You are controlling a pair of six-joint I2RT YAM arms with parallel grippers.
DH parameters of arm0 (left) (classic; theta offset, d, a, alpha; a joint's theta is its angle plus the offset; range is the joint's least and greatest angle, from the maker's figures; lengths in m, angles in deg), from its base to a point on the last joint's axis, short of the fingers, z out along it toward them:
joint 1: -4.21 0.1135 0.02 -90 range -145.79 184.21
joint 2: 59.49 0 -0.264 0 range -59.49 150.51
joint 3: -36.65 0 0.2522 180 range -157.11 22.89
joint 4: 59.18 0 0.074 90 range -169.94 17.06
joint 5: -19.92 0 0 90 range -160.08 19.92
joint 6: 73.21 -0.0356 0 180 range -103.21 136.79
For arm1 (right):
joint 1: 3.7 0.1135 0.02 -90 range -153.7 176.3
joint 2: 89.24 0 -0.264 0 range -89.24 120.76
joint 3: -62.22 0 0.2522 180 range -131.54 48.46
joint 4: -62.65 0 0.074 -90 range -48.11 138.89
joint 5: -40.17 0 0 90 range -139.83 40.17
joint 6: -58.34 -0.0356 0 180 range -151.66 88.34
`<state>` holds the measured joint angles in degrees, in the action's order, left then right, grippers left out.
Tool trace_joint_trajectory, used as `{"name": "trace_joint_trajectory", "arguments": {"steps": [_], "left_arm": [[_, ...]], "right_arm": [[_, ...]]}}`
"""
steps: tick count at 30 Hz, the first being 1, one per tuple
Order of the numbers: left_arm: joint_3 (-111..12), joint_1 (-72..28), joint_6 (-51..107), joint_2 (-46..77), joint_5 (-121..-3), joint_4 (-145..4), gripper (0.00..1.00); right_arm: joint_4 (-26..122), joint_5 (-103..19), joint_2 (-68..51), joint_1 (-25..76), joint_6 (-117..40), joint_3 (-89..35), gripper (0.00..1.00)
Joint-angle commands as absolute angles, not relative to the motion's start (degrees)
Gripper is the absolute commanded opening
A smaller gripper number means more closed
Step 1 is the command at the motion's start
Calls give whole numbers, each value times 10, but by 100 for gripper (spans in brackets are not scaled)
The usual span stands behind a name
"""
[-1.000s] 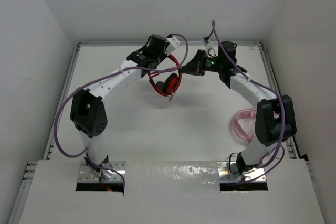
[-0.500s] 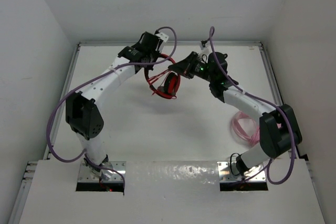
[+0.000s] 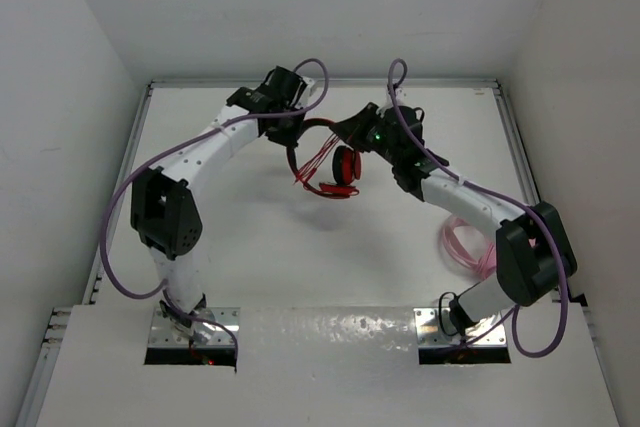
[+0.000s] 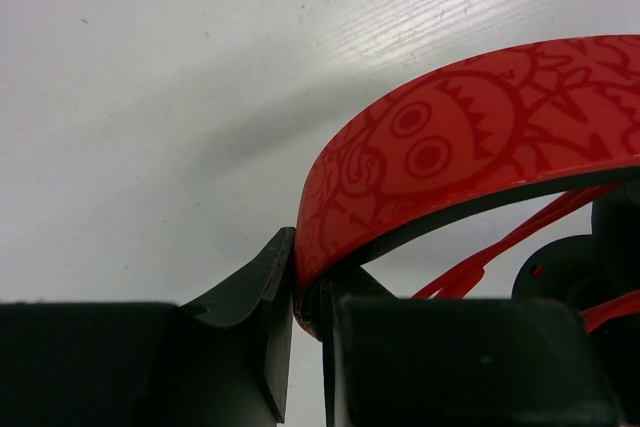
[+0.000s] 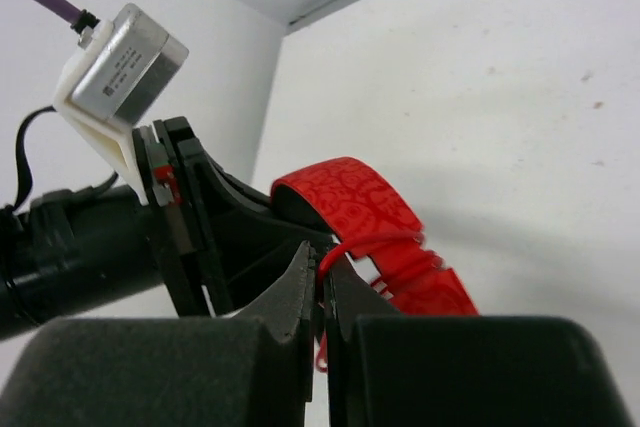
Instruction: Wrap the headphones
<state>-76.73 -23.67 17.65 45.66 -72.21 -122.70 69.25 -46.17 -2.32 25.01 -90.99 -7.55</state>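
Observation:
The red headphones (image 3: 330, 162) hang above the table at the back centre, held between both arms. My left gripper (image 3: 293, 125) is shut on the patterned red headband (image 4: 450, 147), its jaws pinching the band's middle. My right gripper (image 3: 350, 132) is shut on the thin red cable (image 5: 345, 252), which loops over the headband (image 5: 370, 217) in several turns. One round earcup (image 3: 346, 162) faces the camera, with cable strands (image 3: 318, 159) running down beside it. The left gripper's body (image 5: 190, 227) sits left of the band in the right wrist view.
A pale pink coiled cable bundle (image 3: 462, 237) lies on the table at the right, partly under my right arm. White walls enclose the table on three sides. The arms' purple cables (image 3: 120, 217) loop at both sides.
My right gripper has stayed nearly in place, still holding the cable. The headphones have turned, and an earcup now faces up to the right.

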Motion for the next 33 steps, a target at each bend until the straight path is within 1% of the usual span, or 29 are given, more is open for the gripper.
{"name": "trace_joint_trajectory", "arguments": {"steps": [1, 8, 9, 10, 11, 12, 14, 15, 20, 27, 28, 29, 31, 33], "left_arm": [[-806, -208, 227, 469, -656, -1234, 0], [-812, -186, 257, 483, -605, -1238, 0], [-811, -185, 259, 483, -602, -1238, 0], [-811, -184, 262, 482, -601, -1237, 0], [-811, -183, 263, 482, -601, -1238, 0], [-810, -182, 265, 481, -602, -1238, 0], [-807, -178, 269, 481, -603, -1239, 0], [-804, -176, 270, 480, -602, -1239, 0], [-788, -172, 271, 476, -599, -1237, 0], [-782, -164, 280, 486, -574, -1231, 0], [-783, -164, 280, 487, -566, -1231, 0], [-783, -164, 280, 488, -564, -1230, 0], [-783, -164, 280, 491, -558, -1230, 0], [-779, -164, 280, 491, -551, -1231, 0]], "right_arm": [[676, -490, -16, 252, -862, -99, 0], [632, -491, 6, 287, -785, -131, 0], [613, -490, 11, 295, -775, -141, 1], [605, -489, 11, 296, -773, -146, 4], [592, -489, 16, 298, -774, -148, 12], [588, -489, 17, 298, -775, -149, 15], [585, -493, 18, 298, -775, -150, 20], [581, -496, 19, 298, -774, -151, 25], [536, -517, 23, 297, -743, -182, 29], [423, -500, 56, 299, -678, -273, 44], [413, -500, 59, 299, -673, -281, 48], [395, -500, 61, 300, -668, -288, 50], [379, -500, 69, 300, -649, -305, 61], [348, -500, 78, 301, -630, -324, 85]]}}
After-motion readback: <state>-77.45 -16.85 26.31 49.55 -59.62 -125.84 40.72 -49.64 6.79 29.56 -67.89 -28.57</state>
